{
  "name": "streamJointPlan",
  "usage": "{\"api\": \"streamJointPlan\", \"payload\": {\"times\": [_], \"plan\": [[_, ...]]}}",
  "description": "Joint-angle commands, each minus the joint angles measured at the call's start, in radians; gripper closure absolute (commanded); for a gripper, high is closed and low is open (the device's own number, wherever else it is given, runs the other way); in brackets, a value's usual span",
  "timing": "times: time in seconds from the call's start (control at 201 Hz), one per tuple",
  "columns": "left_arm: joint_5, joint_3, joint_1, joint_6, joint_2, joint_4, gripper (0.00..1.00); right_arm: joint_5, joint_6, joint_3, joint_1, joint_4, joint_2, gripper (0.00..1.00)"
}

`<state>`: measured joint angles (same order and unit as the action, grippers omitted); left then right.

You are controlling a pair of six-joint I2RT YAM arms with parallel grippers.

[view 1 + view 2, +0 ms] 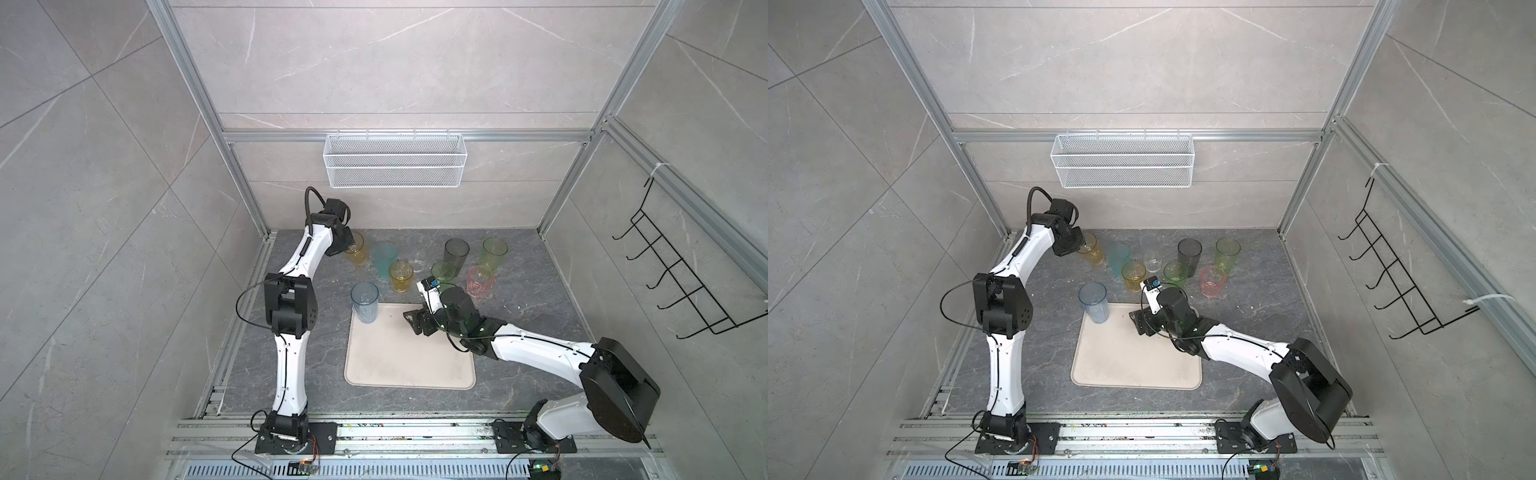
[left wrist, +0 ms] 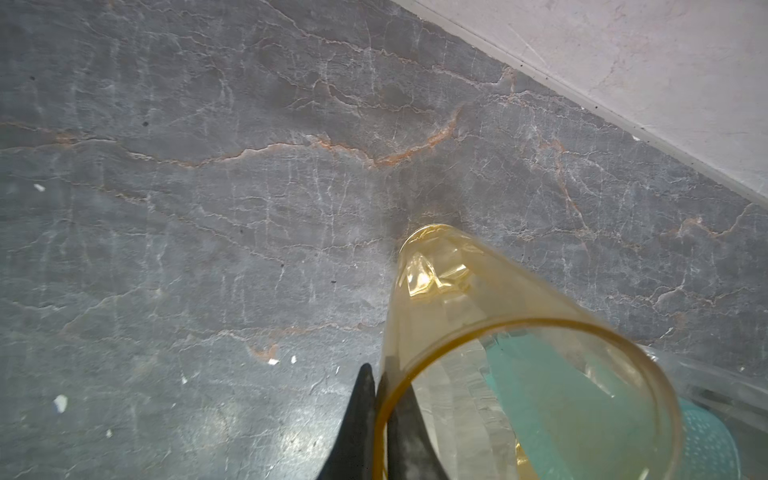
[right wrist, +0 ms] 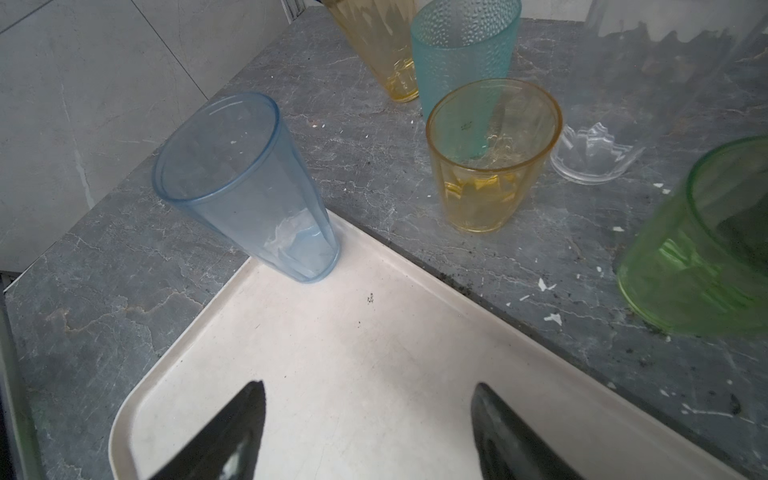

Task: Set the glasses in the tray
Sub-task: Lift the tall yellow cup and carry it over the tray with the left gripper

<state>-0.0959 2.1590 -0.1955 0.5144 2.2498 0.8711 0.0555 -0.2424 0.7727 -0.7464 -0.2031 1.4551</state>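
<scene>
My left tool (image 2: 376, 376) pinches the thin rim wall of the tall translucent amber tumbler (image 2: 457, 291). Lifted so, it could swing, slip, or knock the dimpled teal tumbler (image 2: 706, 453) just beside. It stands far-left on the worktop (image 2: 208, 208), well apart from the cream rectangular tray (image 1: 411, 365), over which my right tool (image 3: 368, 386) hangs wide, empty.

A white mesh basket (image 1: 394, 166) hangs on the back rail (image 1: 270, 136); a black hook rack (image 1: 681, 262) on the side wall (image 1: 706, 124).
</scene>
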Motion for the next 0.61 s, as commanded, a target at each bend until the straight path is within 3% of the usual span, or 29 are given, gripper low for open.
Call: {"api": "streamJointPlan", "payload": {"times": [0.0,0.259,0.602], "plan": [[-0.043,-0.007,0.010,-0.028,-0.134,0.022,1.00,-0.013,0.003,0.031,-0.008,0.012,0.017,0.21],[-0.079,-0.081,0.010,-0.064,-0.279,0.122,1.00,-0.042,0.003,0.031,-0.011,0.019,0.013,0.21],[-0.184,-0.353,0.010,-0.143,-0.598,0.223,1.00,-0.057,0.003,0.029,-0.014,0.023,0.007,0.21]]}}
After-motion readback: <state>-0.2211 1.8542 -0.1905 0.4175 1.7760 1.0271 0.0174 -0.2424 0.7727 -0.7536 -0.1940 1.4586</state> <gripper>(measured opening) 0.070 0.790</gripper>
